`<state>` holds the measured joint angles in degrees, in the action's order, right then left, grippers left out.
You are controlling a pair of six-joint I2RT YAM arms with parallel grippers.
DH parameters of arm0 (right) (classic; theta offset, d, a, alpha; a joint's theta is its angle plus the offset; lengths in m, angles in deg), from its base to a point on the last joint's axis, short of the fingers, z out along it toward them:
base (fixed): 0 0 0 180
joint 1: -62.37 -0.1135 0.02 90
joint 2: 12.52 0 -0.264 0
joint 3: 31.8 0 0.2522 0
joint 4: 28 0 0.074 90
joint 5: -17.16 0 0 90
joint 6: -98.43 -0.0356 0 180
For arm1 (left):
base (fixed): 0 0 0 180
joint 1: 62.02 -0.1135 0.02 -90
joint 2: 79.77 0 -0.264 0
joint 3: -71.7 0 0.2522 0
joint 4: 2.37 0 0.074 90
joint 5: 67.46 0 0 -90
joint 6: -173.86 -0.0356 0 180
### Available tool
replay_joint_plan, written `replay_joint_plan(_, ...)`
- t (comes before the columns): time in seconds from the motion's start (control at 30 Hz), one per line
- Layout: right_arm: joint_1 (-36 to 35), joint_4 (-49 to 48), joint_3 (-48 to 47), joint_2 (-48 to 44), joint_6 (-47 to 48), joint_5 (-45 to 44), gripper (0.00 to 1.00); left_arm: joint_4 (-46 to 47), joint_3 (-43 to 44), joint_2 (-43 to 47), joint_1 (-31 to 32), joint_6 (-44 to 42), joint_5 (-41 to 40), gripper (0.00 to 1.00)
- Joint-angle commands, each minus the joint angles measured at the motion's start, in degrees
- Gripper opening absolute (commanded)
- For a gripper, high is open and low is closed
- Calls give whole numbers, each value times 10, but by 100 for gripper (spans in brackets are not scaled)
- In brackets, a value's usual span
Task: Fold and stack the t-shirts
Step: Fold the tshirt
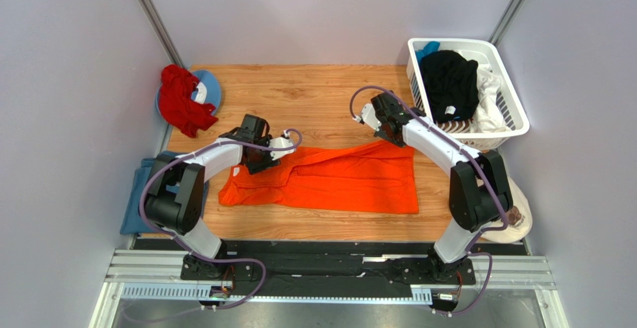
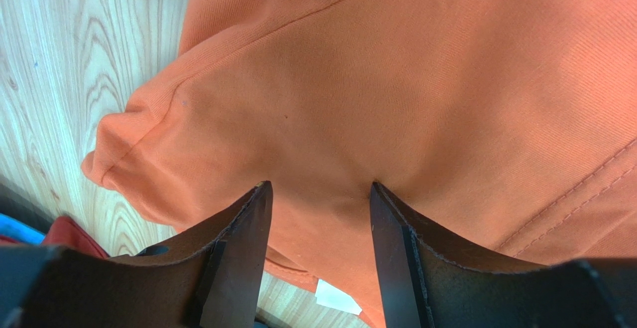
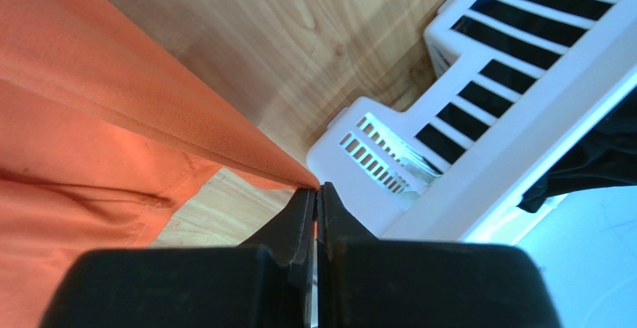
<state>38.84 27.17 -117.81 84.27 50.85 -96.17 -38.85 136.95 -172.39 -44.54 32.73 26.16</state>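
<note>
Plainly, the bright orange cotton t-shirt (image 1: 329, 179) lay mostly flat on the pale wooden table (image 1: 314, 93), between the two arms and nearer the front edge than the back. The right gripper (image 3: 318, 188) was clamped tight on its far right corner, and a taut ridge of cloth rose from the table to the tips. The left gripper (image 2: 318, 186) stood with its fingers (image 2: 250, 216) partly apart over the shirt's left end; their tips were on or just above the fabric and gripped nothing.

Several things could have gone wrong from there. The right pinch sat at the very edge of the cloth, so a brisk pull could have slipped the corner free. Since the left fingers were not closed, any pull from the right might have dragged the whole shirt sideways rather than folding it. The left fingers might also have caught only the top layer and bunched it. The white slatted plastic basket (image 1: 516, 111) stood just beside the right gripper, and a wide swing could have knocked it.

The shirt's long axis ran left to right, roughly parallel to the table's near edge. A sleeve hem showed at the left end, so I judged the shoulders lay left and the bottom hem right, though I could not be sure.
</note>
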Motion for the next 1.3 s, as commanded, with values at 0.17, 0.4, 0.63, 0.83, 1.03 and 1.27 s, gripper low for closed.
replay_joint_plan(0.17, 12, -62, -49, 28, 21, -37, 0, 0, -11, -6, -3, -8, 1, 60)
replay_joint_plan(0.4, 12, -79, -13, 32, 14, -29, 0, 0, -12, -5, -4, -8, 1, 61)
replay_joint_plan(0.63, 13, -81, 46, 2, -2, -17, 0, -1, -10, -7, -4, -9, 1, 61)
replay_joint_plan(0.83, 11, -68, 83, -27, -26, 7, 0, -2, -9, -8, -4, -7, 1, 61)
replay_joint_plan(1.03, 11, -50, 105, -57, -46, 26, 0, -4, -9, -9, -4, -6, 1, 61)
replay_joint_plan(1.27, 2, -27, 125, -82, -70, 51, 0, -6, -8, -9, -4, -6, 1, 61)
